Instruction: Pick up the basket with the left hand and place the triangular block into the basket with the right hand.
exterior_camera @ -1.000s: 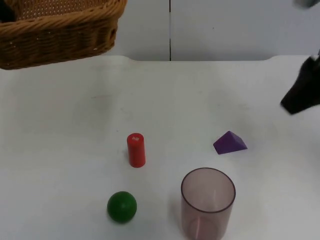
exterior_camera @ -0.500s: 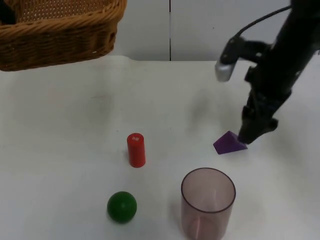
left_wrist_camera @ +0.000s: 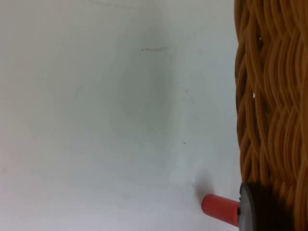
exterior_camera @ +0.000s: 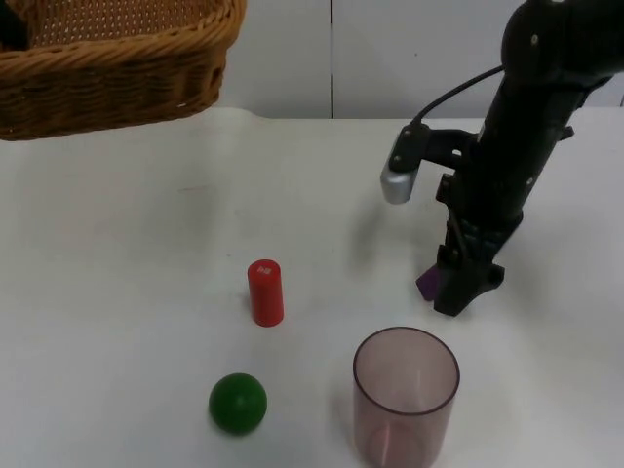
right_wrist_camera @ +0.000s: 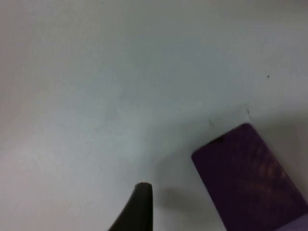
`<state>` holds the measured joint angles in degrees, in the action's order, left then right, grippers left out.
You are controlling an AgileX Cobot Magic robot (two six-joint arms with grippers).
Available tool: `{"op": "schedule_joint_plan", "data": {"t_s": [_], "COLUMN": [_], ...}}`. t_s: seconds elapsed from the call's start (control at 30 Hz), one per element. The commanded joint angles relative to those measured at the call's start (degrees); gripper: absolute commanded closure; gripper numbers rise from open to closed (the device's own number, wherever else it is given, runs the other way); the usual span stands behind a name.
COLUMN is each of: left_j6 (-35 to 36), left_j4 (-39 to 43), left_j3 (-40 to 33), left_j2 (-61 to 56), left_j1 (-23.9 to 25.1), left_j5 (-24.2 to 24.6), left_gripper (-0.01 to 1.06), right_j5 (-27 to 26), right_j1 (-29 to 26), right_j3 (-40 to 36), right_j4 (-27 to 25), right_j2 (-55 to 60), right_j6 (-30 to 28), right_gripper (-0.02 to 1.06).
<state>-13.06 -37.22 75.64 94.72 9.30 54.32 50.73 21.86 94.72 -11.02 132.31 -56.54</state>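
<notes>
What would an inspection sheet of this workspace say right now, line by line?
Surface: white table, faint marks.
Job's things: wicker basket held up at far left; purple triangular block on the table, mostly hidden by the right tool.
Clutter: red cylinder upright; green ball; tinted cup upright, in front of the block.
Grippers: left tool at the basket rim; right tool down at the block.
Cables: robot's own only.
Surroundings: grey partition wall behind.
</notes>
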Motion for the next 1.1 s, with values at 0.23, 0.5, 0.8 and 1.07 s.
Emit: {"op": "schedule_joint_plan", "data": {"t_s": [0.23,0.5,0.8,1.07], "left_j6": [-0.1,-0.4,-0.4,-0.4], "left_j4": [-0.9,-0.7,-0.7,-0.7], "left_j3": [0.0,0.0,0.0,0.0], "left_j2": [-0.4,-0.4,-0.4,-0.4], "left_j1": [-0.1,-0.1,-0.1,-0.1], "left_j5": [-1.2,-1.2,-1.1,0.5], "left_gripper": [1.05,1.05,1.05,1.05], "right_j5": [0.5,0.3,-0.1,-1.9], "right_j1": [0.2,0.2,0.2,0.2], "right_j3": [0.5,0.6,0.6,0.8], "right_j4": [-0.2,-0.2,0.3,0.4], "right_j2": [0.9,1.6,1.6,-4.9], "right_j6": [-0.3,-0.1,4.4,15.3], "right_gripper": [0.17,0.39,1.05,1.05]}}
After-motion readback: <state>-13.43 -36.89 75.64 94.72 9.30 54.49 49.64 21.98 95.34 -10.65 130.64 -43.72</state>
